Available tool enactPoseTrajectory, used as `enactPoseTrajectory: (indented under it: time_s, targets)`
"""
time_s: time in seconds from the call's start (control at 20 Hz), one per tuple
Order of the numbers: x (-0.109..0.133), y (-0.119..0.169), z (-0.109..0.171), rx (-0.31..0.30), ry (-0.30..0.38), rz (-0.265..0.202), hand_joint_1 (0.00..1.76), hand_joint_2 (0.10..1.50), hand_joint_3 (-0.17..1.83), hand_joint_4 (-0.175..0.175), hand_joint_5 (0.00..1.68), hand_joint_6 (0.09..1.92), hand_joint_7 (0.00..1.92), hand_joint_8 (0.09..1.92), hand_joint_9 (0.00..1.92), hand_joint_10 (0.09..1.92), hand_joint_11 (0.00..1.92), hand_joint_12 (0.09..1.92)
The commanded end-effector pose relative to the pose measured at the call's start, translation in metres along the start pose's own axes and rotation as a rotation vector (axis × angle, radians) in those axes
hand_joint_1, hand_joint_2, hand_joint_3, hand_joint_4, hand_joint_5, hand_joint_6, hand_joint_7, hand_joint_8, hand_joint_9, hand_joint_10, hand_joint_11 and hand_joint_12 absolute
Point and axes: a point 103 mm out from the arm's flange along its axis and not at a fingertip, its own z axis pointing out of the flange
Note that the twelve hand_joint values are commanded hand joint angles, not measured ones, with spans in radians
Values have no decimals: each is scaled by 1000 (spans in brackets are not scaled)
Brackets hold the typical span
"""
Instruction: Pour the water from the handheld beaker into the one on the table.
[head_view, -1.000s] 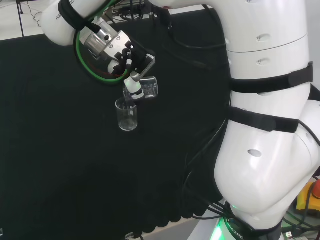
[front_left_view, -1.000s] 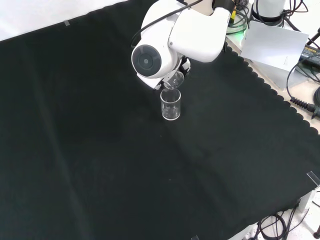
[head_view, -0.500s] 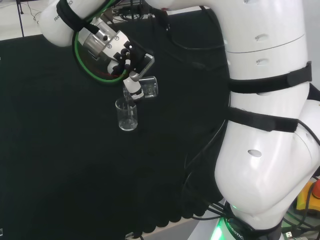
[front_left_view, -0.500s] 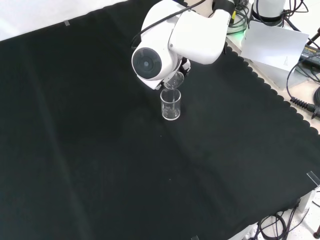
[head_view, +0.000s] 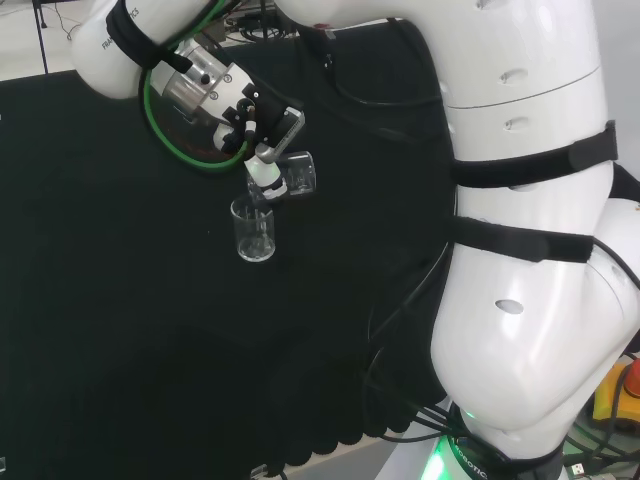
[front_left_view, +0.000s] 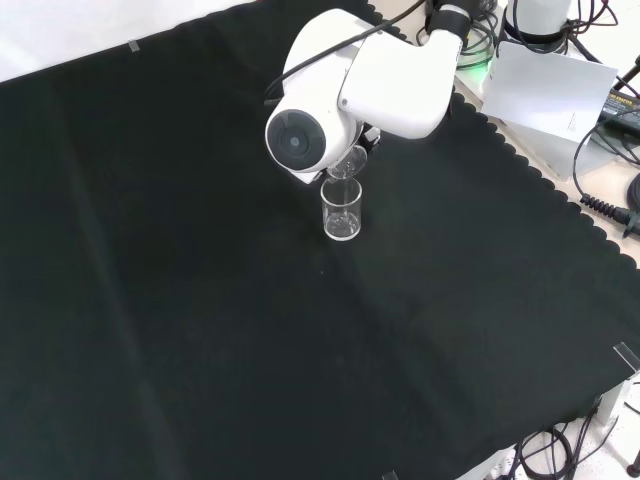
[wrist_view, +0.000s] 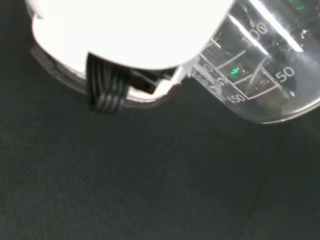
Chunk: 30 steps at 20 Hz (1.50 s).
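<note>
head: black cloth worktop (head_view: 120, 330), hand (head_view: 262, 135) curled round tipped clear beaker (head_view: 298, 176) above upright glass beaker (head_view: 253, 232) | front: scalloped cloth edge, white link (front_left_view: 350, 85) over both beakers | wrist: held beaker's printed scale, blurred white hand part

A tipped clear beaker (front_left_view: 349, 161) hangs just above the upright beaker (front_left_view: 341, 209) on the black cloth (front_left_view: 200, 300).

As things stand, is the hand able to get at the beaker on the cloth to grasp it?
Probably not: the hand is already curled round the tilted beaker, held just above the standing beaker. Otherwise its mouth is unobstructed.
</note>
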Motion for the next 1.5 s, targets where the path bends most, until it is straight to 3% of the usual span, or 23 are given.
enactPoseTrajectory:
  time_s: [0.05,1.5]
  targets:
    - [1,0,-1,8,-13,10,1331,464,994,-175,1209,807,1414,753,1555,725,1230,714]
    - [4,-1,-8,23,-45,25,1331,462,998,-175,1209,809,1415,755,1557,730,1232,722]
